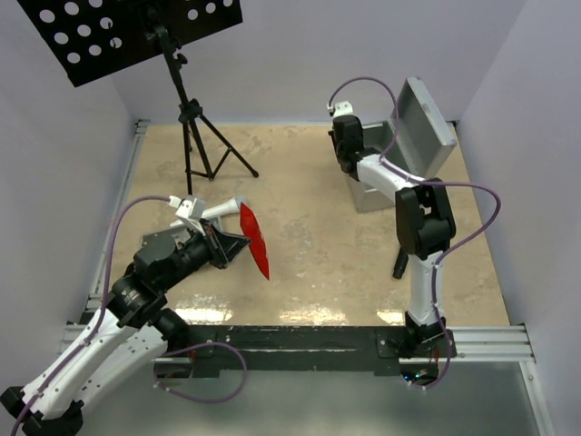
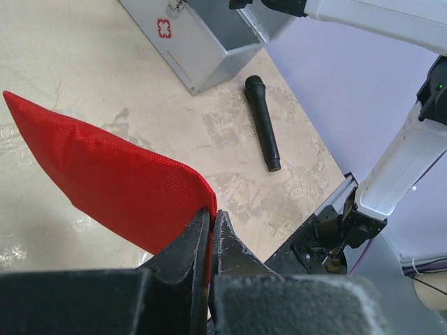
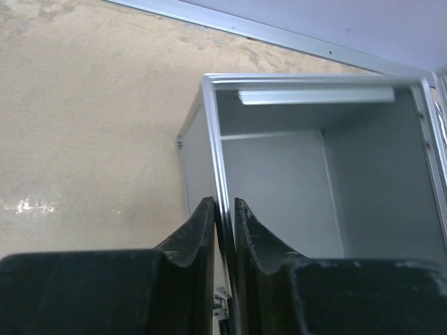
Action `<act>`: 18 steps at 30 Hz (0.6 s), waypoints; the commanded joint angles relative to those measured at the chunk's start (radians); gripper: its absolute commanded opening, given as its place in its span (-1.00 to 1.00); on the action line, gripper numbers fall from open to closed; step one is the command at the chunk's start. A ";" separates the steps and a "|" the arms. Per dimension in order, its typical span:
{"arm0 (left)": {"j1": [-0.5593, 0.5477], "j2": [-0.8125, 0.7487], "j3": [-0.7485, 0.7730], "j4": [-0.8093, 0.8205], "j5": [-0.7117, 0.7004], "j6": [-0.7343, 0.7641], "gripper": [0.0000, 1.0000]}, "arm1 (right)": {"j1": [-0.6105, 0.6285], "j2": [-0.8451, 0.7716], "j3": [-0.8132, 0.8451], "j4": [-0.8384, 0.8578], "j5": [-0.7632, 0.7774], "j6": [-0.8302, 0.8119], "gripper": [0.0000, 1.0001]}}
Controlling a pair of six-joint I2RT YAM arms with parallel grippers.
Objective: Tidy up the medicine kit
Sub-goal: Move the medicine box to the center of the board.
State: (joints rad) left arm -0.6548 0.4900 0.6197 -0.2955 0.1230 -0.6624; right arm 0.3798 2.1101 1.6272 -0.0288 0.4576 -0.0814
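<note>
My left gripper (image 1: 241,245) (image 2: 211,213) is shut on one edge of the red pouch (image 1: 257,242) (image 2: 105,167) and holds it above the table at the left. The silver-grey metal case (image 1: 370,194) (image 2: 202,49) (image 3: 279,181) stands at the back right with its lid (image 1: 425,125) raised. What shows of its inside in the right wrist view is bare. My right gripper (image 1: 349,165) (image 3: 223,204) is closed over the rim of the case's left wall, one finger inside and one outside.
A black tripod stand (image 1: 193,136) with a perforated black plate stands at the back left. A black stick-shaped object (image 1: 400,263) (image 2: 262,122) lies on the table beside my right arm. A grey piece (image 1: 160,242) lies partly hidden under my left arm.
</note>
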 commanded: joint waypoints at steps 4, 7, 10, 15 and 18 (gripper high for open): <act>0.003 -0.019 0.040 0.027 0.000 0.026 -1.00 | 0.039 -0.143 -0.139 0.075 -0.020 -0.063 -0.99; 0.003 -0.027 0.043 0.022 0.000 0.027 -1.00 | 0.092 -0.218 -0.217 0.116 -0.030 -0.110 -1.00; 0.004 -0.036 0.043 0.018 -0.002 0.029 -1.00 | 0.174 -0.292 -0.291 0.153 -0.019 -0.162 -1.00; 0.004 -0.056 0.043 -0.001 -0.011 0.034 -1.00 | 0.304 -0.383 -0.363 0.132 -0.029 -0.199 -1.00; 0.003 -0.076 0.043 -0.011 -0.020 0.038 -1.00 | 0.363 -0.449 -0.418 0.113 -0.054 -0.216 -1.00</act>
State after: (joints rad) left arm -0.6548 0.4435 0.6201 -0.3195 0.1207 -0.6575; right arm 0.6865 1.8019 1.2377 0.0254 0.3935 -0.1791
